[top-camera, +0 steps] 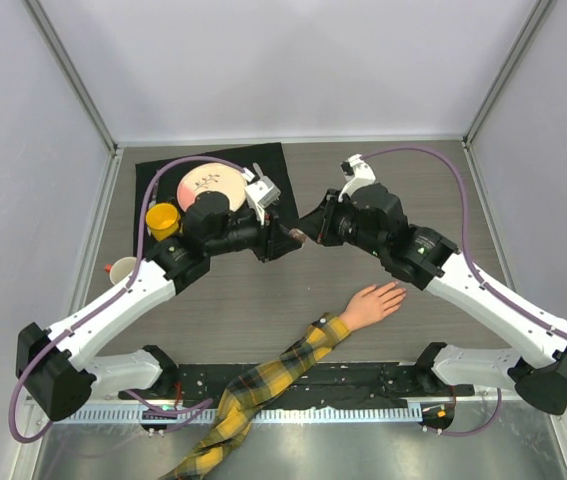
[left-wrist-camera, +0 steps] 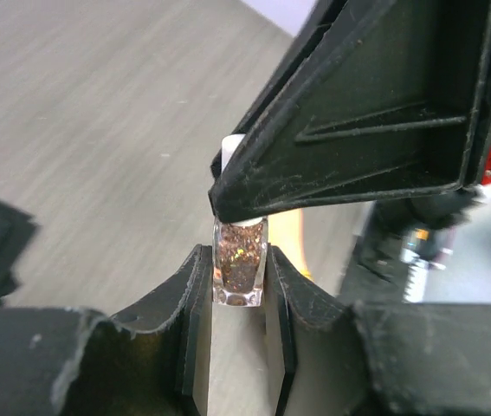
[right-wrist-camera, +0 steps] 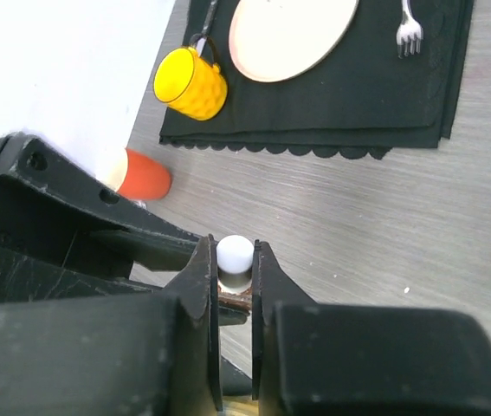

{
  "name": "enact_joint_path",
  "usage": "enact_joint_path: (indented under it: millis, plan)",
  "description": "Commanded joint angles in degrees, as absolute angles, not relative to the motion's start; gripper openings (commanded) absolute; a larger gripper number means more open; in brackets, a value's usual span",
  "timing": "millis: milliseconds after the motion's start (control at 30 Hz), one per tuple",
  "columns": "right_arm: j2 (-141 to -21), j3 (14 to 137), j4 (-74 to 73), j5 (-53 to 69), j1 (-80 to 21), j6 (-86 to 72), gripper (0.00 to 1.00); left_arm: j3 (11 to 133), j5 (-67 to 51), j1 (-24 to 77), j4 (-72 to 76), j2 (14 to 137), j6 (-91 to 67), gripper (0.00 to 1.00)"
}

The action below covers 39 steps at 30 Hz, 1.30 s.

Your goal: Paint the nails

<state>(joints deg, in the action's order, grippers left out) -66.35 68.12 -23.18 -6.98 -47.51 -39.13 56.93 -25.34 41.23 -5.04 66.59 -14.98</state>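
The nails [top-camera: 399,291] lie lower right, nearer the right gripper [top-camera: 317,229] — it pinches the cap [right-wrist-camera: 234,252], the left gripper [top-camera: 287,240] clamps the polish bottle [left-wrist-camera: 240,258].

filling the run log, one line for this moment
left hand: shut on glitter polish bottle | right hand: shut on its white cap | mannequin hand: untouched
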Motion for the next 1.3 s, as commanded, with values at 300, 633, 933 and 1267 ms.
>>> enact_joint_path:
  millis: [300, 633, 933, 1267]
  plan:
    - [-53.88, 51.08, 1.55, 37.45, -47.11, -18.98, 0.01, 51.76, -57.15, 41.66, 22.09, 59.68, -33.36, 0.00]
    - [-51.68, 60.28, -14.23, 10.48, -47.11, -24.78, 0.45, 59.94, -33.17, 41.57, -5.43, 57.83, -12.24, 0.00]
    - [-57.56, 68.63, -18.89, 3.18, -49.04, -28.92, 0.61, 60.29, -31.82, 41.66, -8.52, 59.06, -9.58, 0.00]
    - [-63.89, 73.82, -21.26, -6.49, -55.18, -23.82, 0.44, 60.91, -31.73, 41.66, -9.67, 59.68, -9.49, 0.00]
